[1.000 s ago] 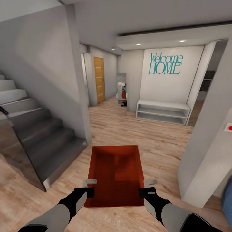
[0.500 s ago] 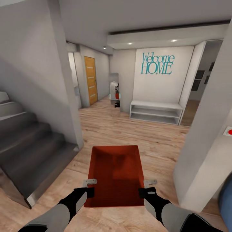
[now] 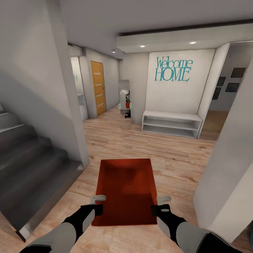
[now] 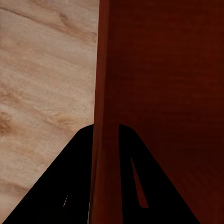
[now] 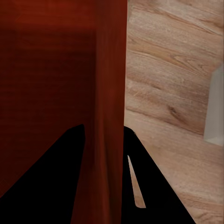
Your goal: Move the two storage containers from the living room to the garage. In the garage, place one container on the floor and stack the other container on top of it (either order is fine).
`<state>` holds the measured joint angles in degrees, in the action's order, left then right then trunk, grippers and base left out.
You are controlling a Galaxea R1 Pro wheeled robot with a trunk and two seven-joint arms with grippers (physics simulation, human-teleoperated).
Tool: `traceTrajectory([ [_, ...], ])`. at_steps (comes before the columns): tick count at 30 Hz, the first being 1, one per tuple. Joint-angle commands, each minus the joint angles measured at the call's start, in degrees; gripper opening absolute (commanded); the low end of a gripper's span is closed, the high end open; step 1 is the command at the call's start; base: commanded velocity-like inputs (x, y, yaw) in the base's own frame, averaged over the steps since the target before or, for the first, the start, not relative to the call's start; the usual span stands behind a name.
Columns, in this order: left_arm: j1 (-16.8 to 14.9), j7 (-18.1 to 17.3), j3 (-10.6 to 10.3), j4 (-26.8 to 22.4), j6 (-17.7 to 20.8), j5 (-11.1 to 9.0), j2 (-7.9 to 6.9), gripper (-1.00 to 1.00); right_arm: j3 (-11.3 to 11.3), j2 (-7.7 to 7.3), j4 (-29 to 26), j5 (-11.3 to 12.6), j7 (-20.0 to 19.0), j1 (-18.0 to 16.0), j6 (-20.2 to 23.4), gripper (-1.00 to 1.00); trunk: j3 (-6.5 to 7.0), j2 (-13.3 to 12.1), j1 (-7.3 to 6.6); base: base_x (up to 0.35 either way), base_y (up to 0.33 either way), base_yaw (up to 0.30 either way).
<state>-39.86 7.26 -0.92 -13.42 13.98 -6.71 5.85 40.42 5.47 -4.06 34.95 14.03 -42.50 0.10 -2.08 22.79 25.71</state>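
The orange-red rectangular plastic bin (image 3: 126, 189) hangs near, over the wood floor, between both arms. The left gripper (image 3: 98, 203) and right gripper (image 3: 159, 204) each pinch a thin side wall. It seems light, stiff, maybe slippery.

Wood floor (image 3: 147, 147) open ahead, wide lane twd far wall. Staircase (image 3: 28, 165) blocks left side; grey wall (image 3: 52, 91) beside it juts into lane. White wall corner (image 3: 228, 168) close on right. Bin (image 3: 126, 189), carried out front, fits between w/ margin both sides. Low white shelf (image 3: 171, 123) at far wall; passages open to its left, by orange door (image 3: 98, 88), and to its right.
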Motion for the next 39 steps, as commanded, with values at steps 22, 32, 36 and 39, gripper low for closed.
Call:
traceTrajectory([
  [22, -0.04, 0.65, 0.12, -0.29, 0.36, 0.21, -0.16, -1.00, 0.01, -0.11, 0.28, 0.91, 0.38, -0.04, -0.01, -1.00, -0.13, 0.13, 0.07, 0.322, 0.000, 0.000],
  [32, -0.06, 0.63, 0.12, -0.29, 0.37, 0.21, -0.15, -1.00, 0.01, -0.11, 0.28, 0.91, 0.38, -0.03, -0.01, -1.00, -0.13, 0.13, 0.07, 0.322, 0.000, 0.000],
  [36, -0.04, 0.65, 0.12, -0.29, 0.37, 0.21, -0.13, -1.00, 0.01, -0.11, 0.28, 0.90, 0.38, -0.04, -0.01, -1.00, -0.13, 0.13, 0.07, 0.322, 0.000, 0.000],
  [39, -0.05, 0.64, 0.12, -0.29, 0.35, 0.21, -0.13, -1.00, 0.01, -0.11, 0.28, 0.89, 0.38, -0.04, -0.01, -1.00, -0.13, 0.13, 0.07, 0.322, 0.000, 0.000],
])
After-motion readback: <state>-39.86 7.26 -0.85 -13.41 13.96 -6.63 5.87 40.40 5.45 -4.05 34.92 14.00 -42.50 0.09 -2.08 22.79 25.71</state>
